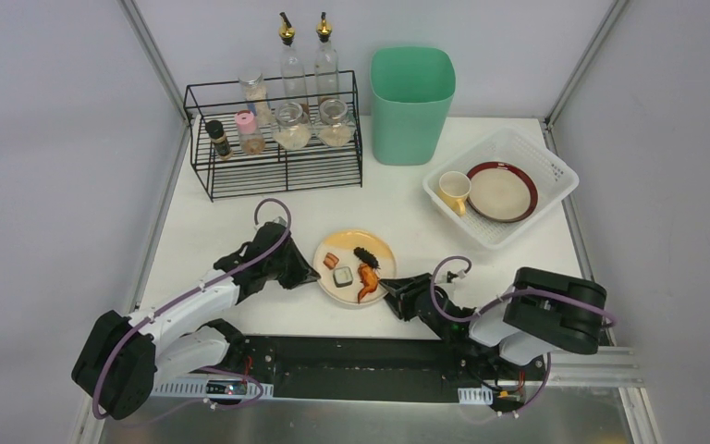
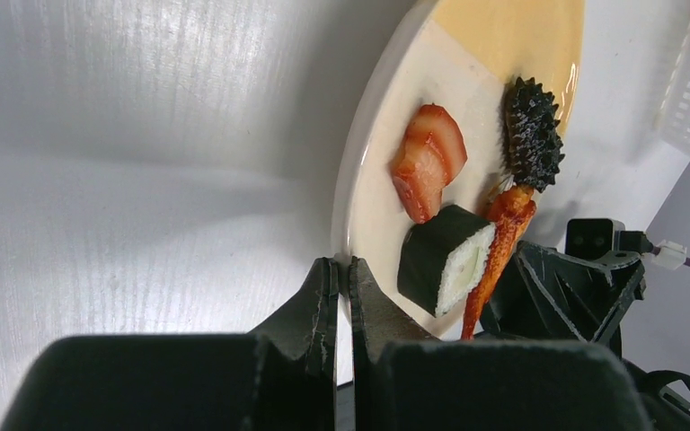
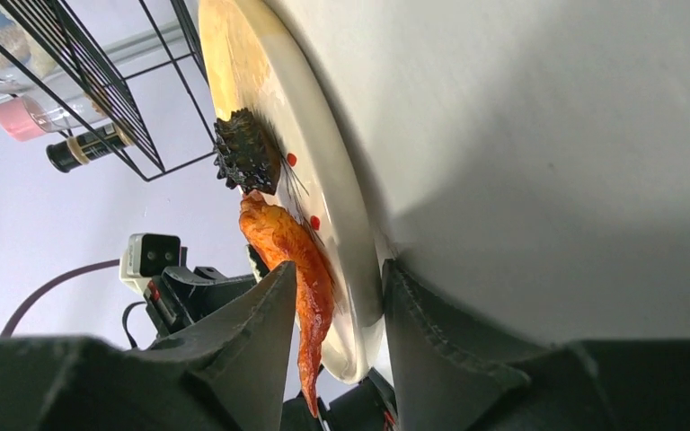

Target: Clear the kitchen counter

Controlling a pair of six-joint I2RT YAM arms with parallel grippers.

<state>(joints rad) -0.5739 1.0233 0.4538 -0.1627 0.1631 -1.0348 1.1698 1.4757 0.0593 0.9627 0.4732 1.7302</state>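
- The left arm [image 1: 185, 310] lies low over the counter [image 1: 240, 222], reaching from the near left corner toward the middle. The left gripper [image 1: 301, 274] ends at the left rim of the cream plate [image 1: 381, 248].
- The right arm [image 1: 485, 319] comes in low from the right with its elbow folded back by the base. The right gripper [image 1: 394, 292] sits at the plate's near right edge.
- Left jaws are pressed together with just a sliver between them, tips right at the plate's rim. I honestly can't tell if the rim is nipped in that sliver.
- Right jaws are apart and straddle the plate's rim. One finger [image 3: 265, 332] is on the food side beside the orange piece [image 3: 287, 242], the other is on the outer side. It doesn't look clamped, since a gap shows on the food side of the rim.
- The counter is the white top under everything. The plate is front middle, the black wire rack [image 1: 277, 176] with jars is back left, the green bin [image 1: 411, 104] is at the back, and the white basket [image 1: 555, 171] is back right.
- Only the top view shows what's in the basket: a red-rimmed plate [image 1: 501, 191] and a yellow cup [image 1: 454, 191].
- The left wrist view gives the close look at the food: a sushi roll [image 2: 445, 260], a pinkish slice [image 2: 427, 162] and a black spiky piece [image 2: 532, 133].
- The right wrist view shows the rim sitting between its jaws, which the top view hides under the gripper.
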